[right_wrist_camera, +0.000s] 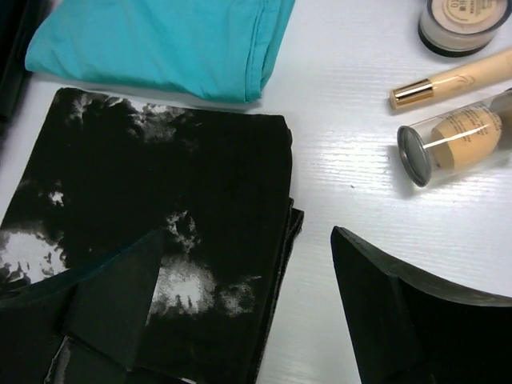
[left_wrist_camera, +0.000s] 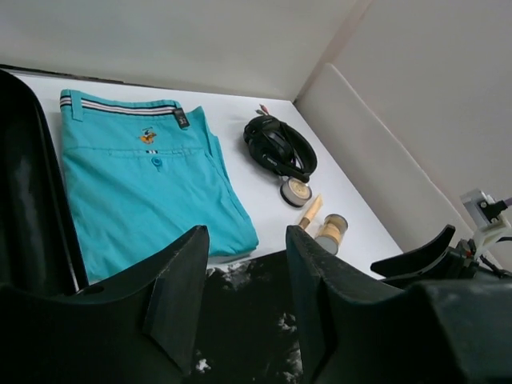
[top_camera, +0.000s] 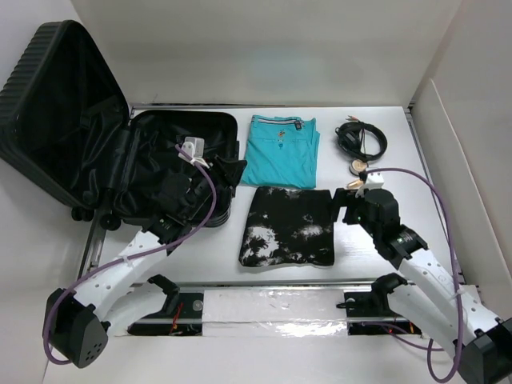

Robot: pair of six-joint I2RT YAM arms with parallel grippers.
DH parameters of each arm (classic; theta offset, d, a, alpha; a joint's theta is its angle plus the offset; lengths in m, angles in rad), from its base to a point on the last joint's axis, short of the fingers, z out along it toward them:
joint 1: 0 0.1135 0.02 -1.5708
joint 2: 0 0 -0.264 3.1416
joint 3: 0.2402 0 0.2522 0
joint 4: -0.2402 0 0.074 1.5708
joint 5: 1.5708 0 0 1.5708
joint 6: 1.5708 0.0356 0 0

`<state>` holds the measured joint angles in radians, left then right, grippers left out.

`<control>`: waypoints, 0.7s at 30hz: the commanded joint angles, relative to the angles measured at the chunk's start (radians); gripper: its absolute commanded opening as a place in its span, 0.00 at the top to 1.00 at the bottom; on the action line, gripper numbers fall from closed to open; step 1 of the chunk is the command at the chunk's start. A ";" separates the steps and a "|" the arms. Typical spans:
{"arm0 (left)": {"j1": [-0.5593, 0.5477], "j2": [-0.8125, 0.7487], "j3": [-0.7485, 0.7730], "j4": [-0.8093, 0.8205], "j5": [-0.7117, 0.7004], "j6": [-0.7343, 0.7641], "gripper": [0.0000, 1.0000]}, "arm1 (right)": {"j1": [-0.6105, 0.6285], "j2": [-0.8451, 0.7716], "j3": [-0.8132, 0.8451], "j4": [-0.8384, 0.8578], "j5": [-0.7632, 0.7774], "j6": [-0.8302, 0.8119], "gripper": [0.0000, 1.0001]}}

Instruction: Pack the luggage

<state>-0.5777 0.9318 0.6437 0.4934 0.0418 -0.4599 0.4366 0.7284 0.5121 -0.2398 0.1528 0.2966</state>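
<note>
At far left of the surface (top_camera: 200, 256), the luggage (top_camera: 60, 120) lies open, its ribbed lid tilted back against the wall. Dark lining shows; nothing clearly packed inside. Teal shorts (top_camera: 280, 150), black tie-dye garment (top_camera: 288, 226), headphones (top_camera: 360, 138) and cosmetics (top_camera: 358, 168) all lie outside, so packing looks barely begun. Left fingers (left_wrist_camera: 180, 280) parted, empty, at the luggage's right rim. Right fingers (right_wrist_camera: 120, 296) spread wide, empty, straddling the garment's right edge.

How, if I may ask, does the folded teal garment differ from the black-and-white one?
The teal garment is one plain colour with a striped waistband; the black garment is mottled with white blotches. The teal garment lies farther back on the table, the black garment nearer the front. Both lie folded, outside the luggage.
</note>
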 commanded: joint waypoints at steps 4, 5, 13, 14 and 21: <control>0.009 -0.057 -0.012 0.086 0.111 -0.026 0.60 | -0.067 0.054 -0.014 0.057 -0.139 0.018 0.08; 0.009 -0.059 0.000 0.083 0.113 -0.029 0.63 | -0.067 0.068 -0.021 0.063 -0.145 0.018 0.08; -0.112 0.040 0.088 -0.012 0.096 0.032 1.00 | -0.098 0.236 -0.056 0.169 -0.275 0.030 0.10; -0.182 0.067 0.129 -0.038 0.055 0.068 1.00 | -0.098 0.250 -0.064 0.192 -0.289 0.036 0.11; -0.545 0.234 0.249 -0.269 -0.617 0.195 1.00 | -0.098 0.365 -0.069 0.296 -0.351 0.042 0.30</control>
<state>-1.0882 1.1534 0.8509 0.3225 -0.2905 -0.3294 0.3450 1.0657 0.4431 -0.0742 -0.1513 0.3260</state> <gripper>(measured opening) 0.003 0.722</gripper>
